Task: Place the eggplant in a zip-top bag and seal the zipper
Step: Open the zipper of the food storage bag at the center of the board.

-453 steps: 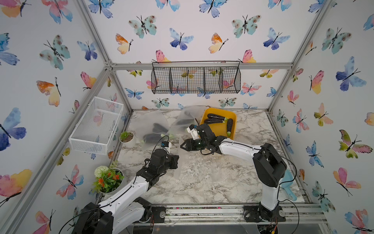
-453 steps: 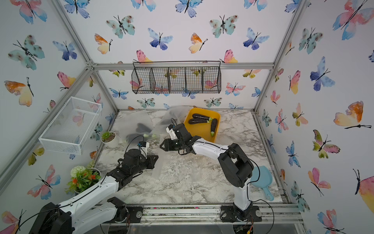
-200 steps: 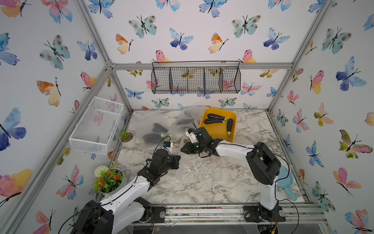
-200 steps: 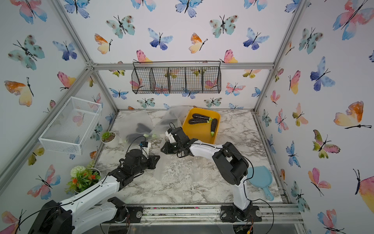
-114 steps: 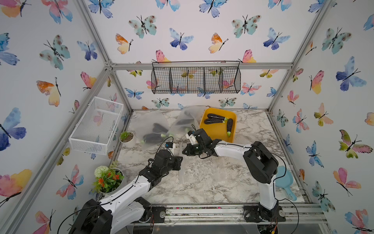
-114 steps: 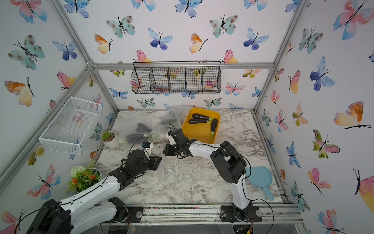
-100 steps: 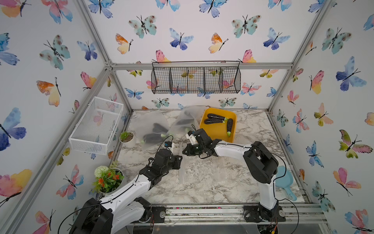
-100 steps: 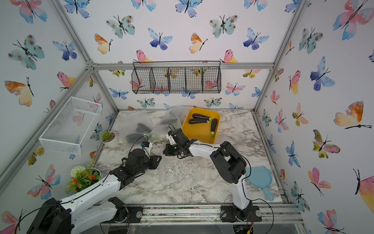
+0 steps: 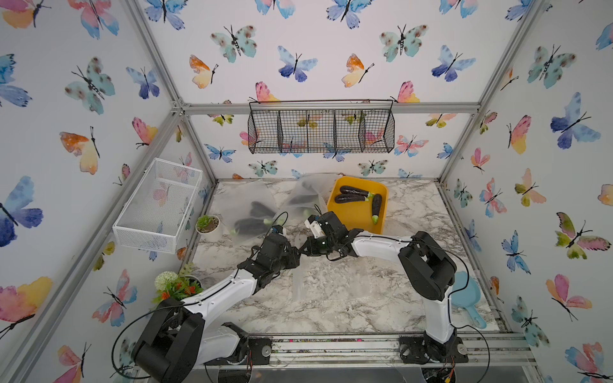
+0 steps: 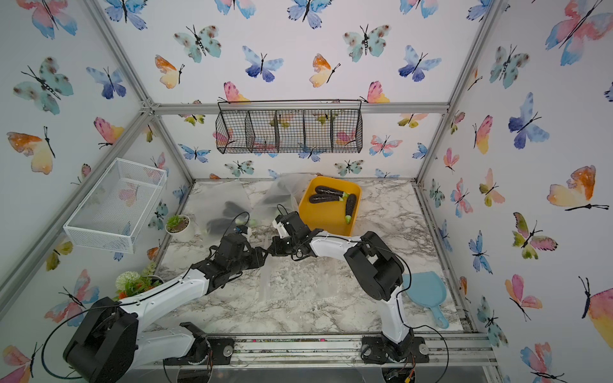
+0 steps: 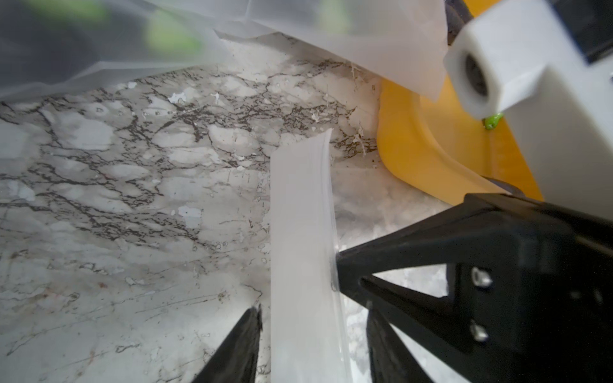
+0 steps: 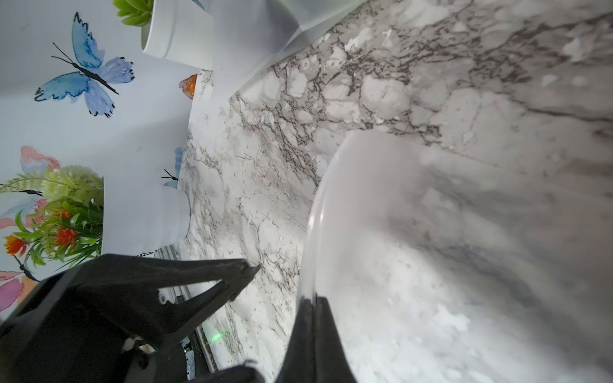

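A clear, empty zip-top bag (image 9: 326,278) (image 10: 292,278) lies on the marble at mid-table, with its left rim lifted. My right gripper (image 9: 303,247) (image 12: 311,305) is shut on that rim. In the left wrist view the rim is a pale strip (image 11: 302,215) standing between the spread fingers of my left gripper (image 11: 315,331) (image 9: 296,254), which is open and does not touch it. The two grippers sit tip to tip. Three dark eggplants, one of them (image 9: 354,191), lie in the yellow bin (image 9: 358,220) behind the right arm. Nothing is inside the held bag.
Other frosted bags holding eggplants (image 9: 252,225) lie at the back left, another bag (image 9: 308,194) beside the bin. A small succulent pot (image 9: 207,223) and a flower pot (image 9: 175,285) stand on the left. A blue scoop (image 9: 466,295) lies at the right. Wire baskets (image 9: 159,202) (image 9: 321,131) hang on the walls.
My right gripper has shut on the bag's rim. My left gripper has let go and opened, and it has moved in close to the right gripper's tips.
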